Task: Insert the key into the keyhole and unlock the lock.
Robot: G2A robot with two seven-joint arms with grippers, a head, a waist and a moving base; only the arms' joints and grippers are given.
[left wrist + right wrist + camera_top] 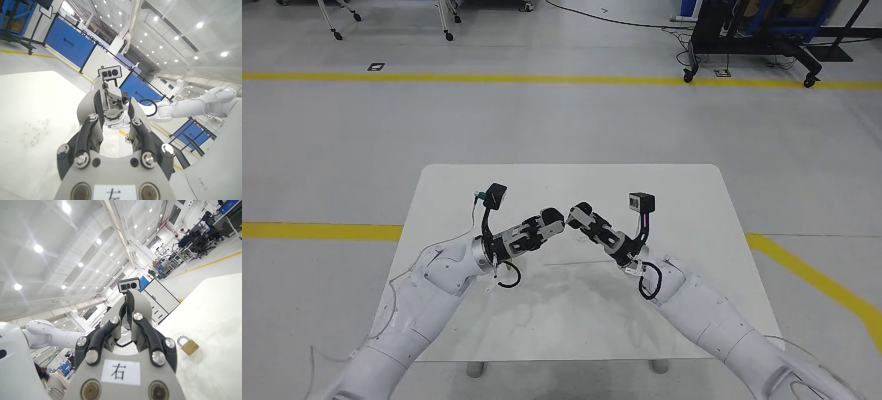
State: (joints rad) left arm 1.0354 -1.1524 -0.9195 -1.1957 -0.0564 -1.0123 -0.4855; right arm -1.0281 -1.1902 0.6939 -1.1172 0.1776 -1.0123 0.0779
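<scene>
A brass padlock (pixel 188 345) with a silver shackle lies flat on the white table (pixel 217 313), shackle closed. Both arms are raised over the table's middle (pixel 672 200) and meet tip to tip. My left gripper (pixel 115 98) (pixel 554 219) is open, its ribbed pads (pixel 98 106) spread apart. Straight ahead of it, tip-on, is my right gripper (pixel 106 91) (pixel 577 212). The right gripper (pixel 128 292) is shut, pads pressed together. A thin dark toothed seam shows between its fingers; I cannot tell whether a key sits in it.
The table's far edge and corner (pixel 200 283) lie beyond the padlock. A yellow floor line (pixel 542 78) and wheeled racks (pixel 752 45) stand well away from the table. Blue fence panels (pixel 75 45) are off to one side.
</scene>
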